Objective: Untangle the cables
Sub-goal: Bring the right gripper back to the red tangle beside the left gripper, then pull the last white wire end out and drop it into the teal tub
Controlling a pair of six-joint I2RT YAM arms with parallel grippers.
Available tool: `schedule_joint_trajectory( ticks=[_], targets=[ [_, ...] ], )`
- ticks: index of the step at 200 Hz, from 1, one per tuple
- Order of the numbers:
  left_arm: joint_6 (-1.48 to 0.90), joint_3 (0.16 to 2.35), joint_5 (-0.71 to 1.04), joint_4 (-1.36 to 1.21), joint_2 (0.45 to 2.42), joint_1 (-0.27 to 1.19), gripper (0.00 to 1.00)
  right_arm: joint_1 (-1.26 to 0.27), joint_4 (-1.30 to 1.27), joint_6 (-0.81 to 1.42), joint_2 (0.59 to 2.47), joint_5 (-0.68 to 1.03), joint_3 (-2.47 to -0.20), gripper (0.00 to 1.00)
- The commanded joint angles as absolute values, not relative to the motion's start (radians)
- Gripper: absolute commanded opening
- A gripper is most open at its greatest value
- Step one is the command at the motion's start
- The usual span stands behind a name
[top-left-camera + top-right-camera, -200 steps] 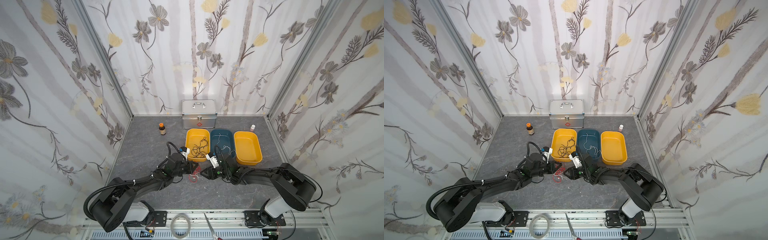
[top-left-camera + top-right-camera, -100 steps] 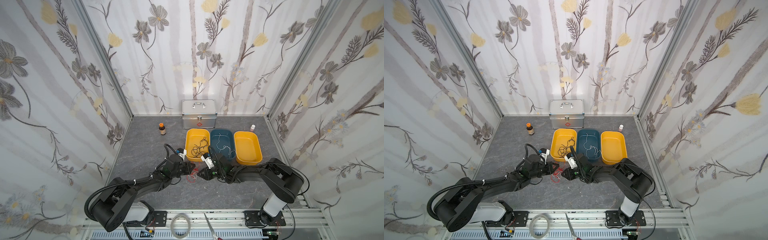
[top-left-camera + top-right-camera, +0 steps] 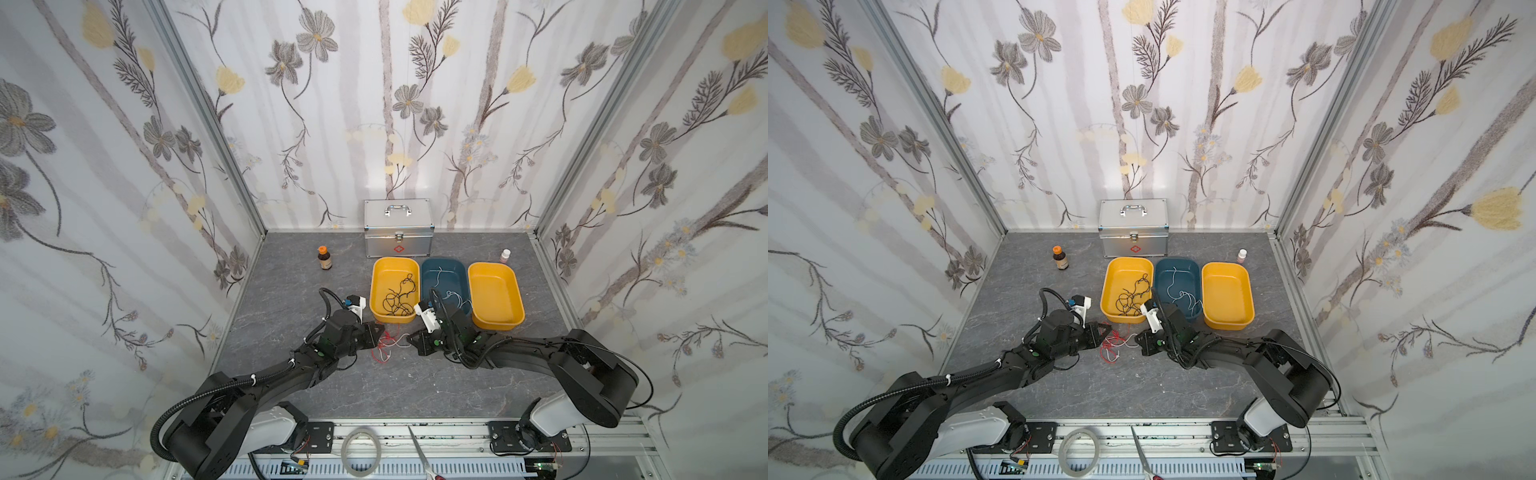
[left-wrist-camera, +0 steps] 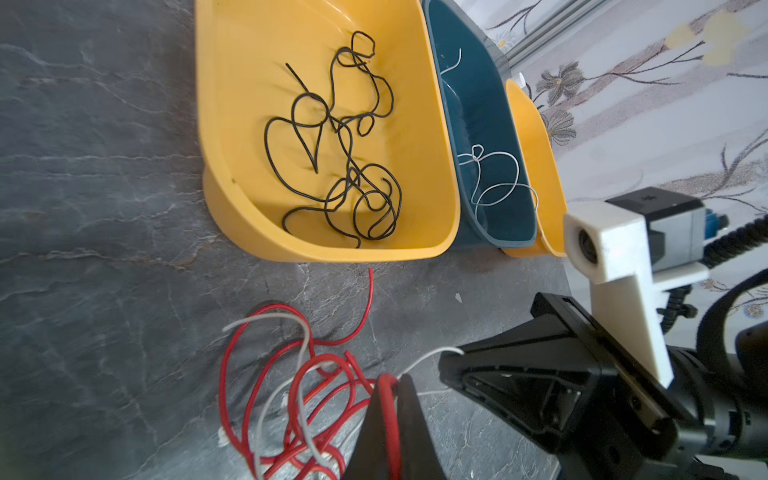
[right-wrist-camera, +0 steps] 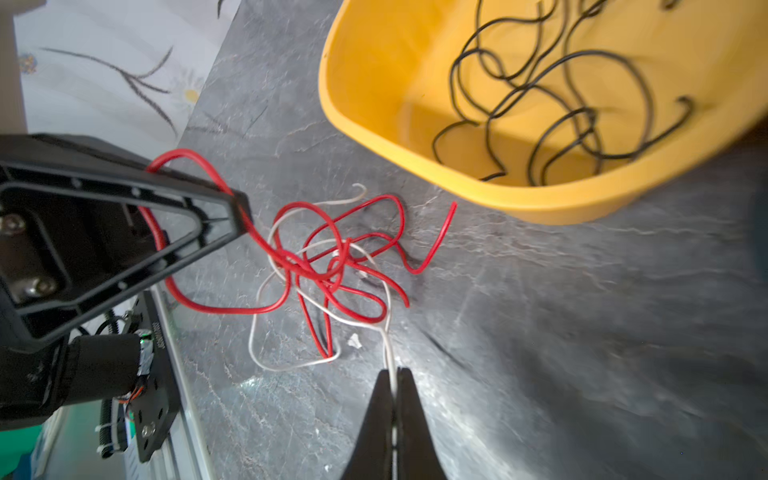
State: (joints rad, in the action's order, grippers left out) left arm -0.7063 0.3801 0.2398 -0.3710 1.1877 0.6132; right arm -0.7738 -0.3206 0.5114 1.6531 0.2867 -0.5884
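A red cable lies tangled with a white cable on the grey table, in front of the trays. My left gripper is shut on a loop of the red cable. Facing it from the other side of the tangle, my right gripper is shut on a strand of the white cable. The black cable lies curled in the left yellow tray. Another white wire lies in the blue tray.
A second yellow tray stands right of the blue one. A metal case is at the back wall, with a brown bottle to its left and a small white bottle to its right. A tape ring and scissors lie on the front rail.
My right gripper reached into the tangle and went from open to shut on the white cable, then drew back slightly to the right. The left gripper kept its hold on the red cable.
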Motion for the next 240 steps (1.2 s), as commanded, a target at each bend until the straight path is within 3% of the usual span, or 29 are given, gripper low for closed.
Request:
schedule_joint_trajectory(
  ticks=[1,83,240],
  targets=[
    [-0.684,0.372,0.185,-0.291,1.154,0.606,0.04,-0.732,-0.279,0.506,1.571,0.179,-0.568,0.00],
    [-0.669,0.367,0.134,-0.166,1.082,0.576,0.04,-0.545,-0.138,0.507,1.244,0.018,-0.486,0.00],
    [-0.675,0.356,0.140,-0.118,1.048,0.535,0.03,-0.330,0.026,0.452,0.980,0.057,-0.495,0.00]
  ],
)
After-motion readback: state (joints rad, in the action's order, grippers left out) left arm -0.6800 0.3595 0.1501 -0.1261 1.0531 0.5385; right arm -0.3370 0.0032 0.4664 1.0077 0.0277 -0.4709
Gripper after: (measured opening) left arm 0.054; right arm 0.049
